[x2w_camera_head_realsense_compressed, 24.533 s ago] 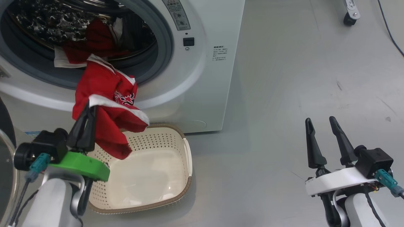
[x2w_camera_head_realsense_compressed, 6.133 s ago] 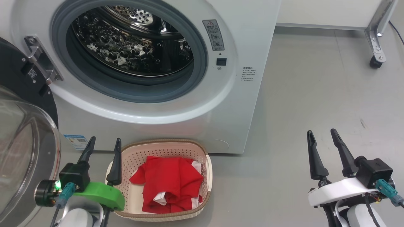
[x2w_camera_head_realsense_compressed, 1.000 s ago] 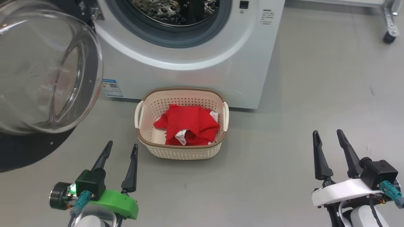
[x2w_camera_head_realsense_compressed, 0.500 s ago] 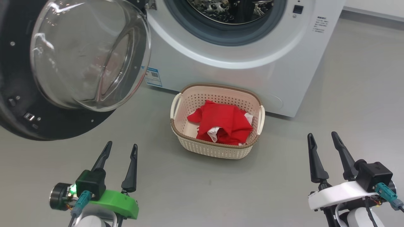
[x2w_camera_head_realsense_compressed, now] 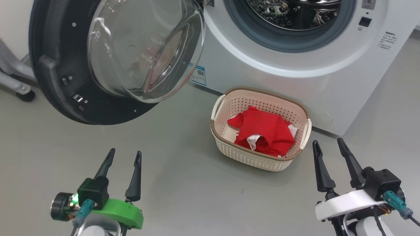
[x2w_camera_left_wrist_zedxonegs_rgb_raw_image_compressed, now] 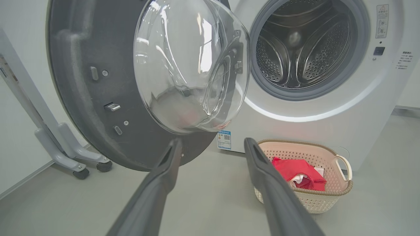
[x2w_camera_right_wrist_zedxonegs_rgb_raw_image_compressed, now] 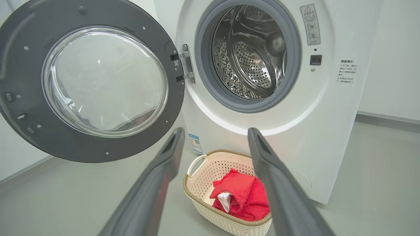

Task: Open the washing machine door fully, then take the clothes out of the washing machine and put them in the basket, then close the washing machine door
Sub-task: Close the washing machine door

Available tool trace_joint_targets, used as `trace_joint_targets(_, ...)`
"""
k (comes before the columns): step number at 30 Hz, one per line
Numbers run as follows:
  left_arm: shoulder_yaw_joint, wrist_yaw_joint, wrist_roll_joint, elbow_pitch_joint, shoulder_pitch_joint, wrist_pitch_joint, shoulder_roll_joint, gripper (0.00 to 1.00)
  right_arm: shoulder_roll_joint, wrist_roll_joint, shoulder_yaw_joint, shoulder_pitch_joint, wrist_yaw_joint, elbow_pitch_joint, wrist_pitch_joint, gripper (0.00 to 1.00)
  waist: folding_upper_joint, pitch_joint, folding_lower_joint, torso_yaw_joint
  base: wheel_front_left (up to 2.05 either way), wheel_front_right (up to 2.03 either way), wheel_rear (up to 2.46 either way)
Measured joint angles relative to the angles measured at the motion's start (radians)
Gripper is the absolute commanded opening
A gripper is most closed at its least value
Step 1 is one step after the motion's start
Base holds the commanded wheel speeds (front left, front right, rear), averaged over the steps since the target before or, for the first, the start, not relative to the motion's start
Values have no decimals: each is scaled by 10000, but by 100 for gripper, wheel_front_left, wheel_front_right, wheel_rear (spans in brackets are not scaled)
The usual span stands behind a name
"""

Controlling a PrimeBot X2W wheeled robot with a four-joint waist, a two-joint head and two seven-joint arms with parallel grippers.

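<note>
The white washing machine point(x2w_camera_head_realsense_compressed: 269, 65) stands at the top right with its door point(x2w_camera_head_realsense_compressed: 59, 82) swung wide open to the left, its glass bowl point(x2w_camera_head_realsense_compressed: 144, 49) bulging toward me. Its steel drum point(x2w_camera_right_wrist_zedxonegs_rgb_raw_image_compressed: 252, 55) looks empty. The red clothes point(x2w_camera_head_realsense_compressed: 265, 134) lie in the cream basket point(x2w_camera_head_realsense_compressed: 249, 157) on the floor before the machine. My left gripper point(x2w_camera_head_realsense_compressed: 125, 154) hangs open low at the left, below the door and apart from it. My right gripper point(x2w_camera_head_realsense_compressed: 328, 144) stands open just right of the basket, holding nothing. In the wrist views, the left gripper point(x2w_camera_left_wrist_zedxonegs_rgb_raw_image_compressed: 211, 144) and the right gripper point(x2w_camera_right_wrist_zedxonegs_rgb_raw_image_compressed: 215, 132) show spread fingers.
A grey wheeled stand leg point(x2w_camera_head_realsense_compressed: 14, 85) sits at the far left behind the door, and also shows as a stand leg point(x2w_camera_left_wrist_zedxonegs_rgb_raw_image_compressed: 65, 147) in the left wrist view. Bare grey floor point(x2w_camera_head_realsense_compressed: 197, 190) spreads between both grippers. A wall point(x2w_camera_right_wrist_zedxonegs_rgb_raw_image_compressed: 390, 59) lies right of the machine.
The head camera has swung left, so machine and basket sit further right and more of the door shows. The left gripper has opened, and the right gripper stays open. Clothes remain in the basket.
</note>
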Motion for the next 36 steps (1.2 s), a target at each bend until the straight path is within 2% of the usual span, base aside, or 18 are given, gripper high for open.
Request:
trace_joint_targets(10,272,42,0,-50,245,0,0,100,77,-12,351,-3,0,42,31,100,0,-126,0,498,0,0,0)
trace_joint_targets(36,378,44,8,-270,339,0,-2,100,63,-17,527,-123,0,211,61,100,0,-127,0,512,0,0,0)
